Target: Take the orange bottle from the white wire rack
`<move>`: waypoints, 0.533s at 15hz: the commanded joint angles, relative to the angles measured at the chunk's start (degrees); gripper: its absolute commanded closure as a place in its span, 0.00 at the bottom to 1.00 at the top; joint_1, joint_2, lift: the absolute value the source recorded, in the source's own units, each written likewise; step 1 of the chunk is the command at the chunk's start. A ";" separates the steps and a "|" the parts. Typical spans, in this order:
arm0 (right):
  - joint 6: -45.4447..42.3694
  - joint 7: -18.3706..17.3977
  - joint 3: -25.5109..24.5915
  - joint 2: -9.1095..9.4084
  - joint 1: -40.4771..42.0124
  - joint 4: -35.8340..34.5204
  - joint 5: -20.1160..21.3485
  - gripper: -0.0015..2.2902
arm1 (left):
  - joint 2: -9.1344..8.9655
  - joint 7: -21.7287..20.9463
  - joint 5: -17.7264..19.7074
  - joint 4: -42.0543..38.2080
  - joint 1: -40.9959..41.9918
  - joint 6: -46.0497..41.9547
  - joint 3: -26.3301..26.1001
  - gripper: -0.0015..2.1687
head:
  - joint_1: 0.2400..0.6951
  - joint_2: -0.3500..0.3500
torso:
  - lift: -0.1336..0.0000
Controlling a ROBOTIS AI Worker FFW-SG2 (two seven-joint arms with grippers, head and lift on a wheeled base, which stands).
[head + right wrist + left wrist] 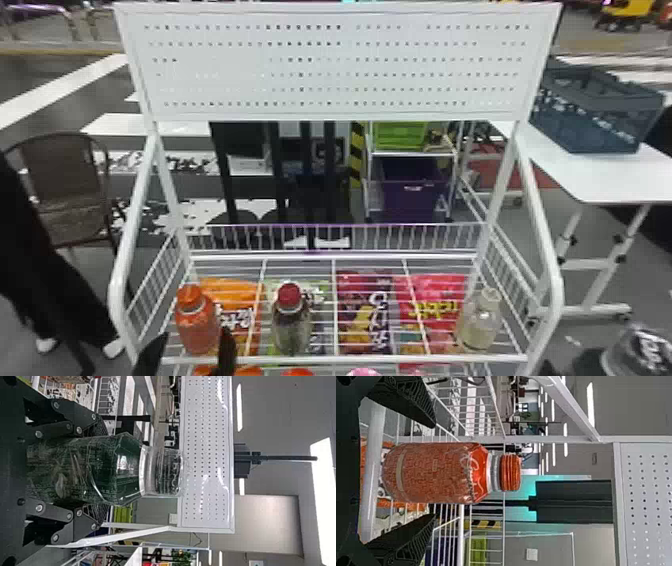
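Clasped by the right gripper [582, 362], a dark bottle [87, 469] with a clear cap lay nearest the right wrist camera, its sides pinched between the black fingers. Ahead of the left gripper [194, 334], the orange bottle [196, 322] stood upright on the white wire rack [119, 285]. The front rail [350, 359] of that rack crossed beneath the left fingers, near the base of the orange bottle. To the right of the left gripper stood a red-capped bottle [291, 325] and, well apart from it, a pale bottle [481, 322]. Snack bags [367, 305] lay below the shelf wires. Beyond and above the grippers rose a perforated panel [225, 75]; a table [575, 172] bearing a blue crate [600, 127] was positioned beyond the right gripper. The left gripper was directed forward over the rail, its fingers spread, one to each side of the orange bottle, with a gap visible on both sides in the left wrist view. Pale script marked the orange bottle's shoulder, light lettering marked the dark bottle, and large printed lettering marked the bags.
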 commanded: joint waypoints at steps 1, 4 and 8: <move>0.02 -0.08 -0.09 0.05 0.12 -0.21 0.00 0.38 | 0.07 -0.72 0.82 -0.13 -1.45 0.02 0.25 0.04 | 0.57 0.50 | 1.00; 0.02 0.01 -0.18 0.05 0.39 -0.30 0.08 0.38 | 0.16 -1.42 1.61 0.13 -3.30 0.20 -0.02 0.04 | 0.57 0.50 | 1.00; 0.19 0.01 -0.44 0.05 0.39 -0.65 0.00 0.38 | 0.60 -3.18 2.49 -0.66 -3.74 2.66 0.34 0.79 | 0.57 0.50 | 1.00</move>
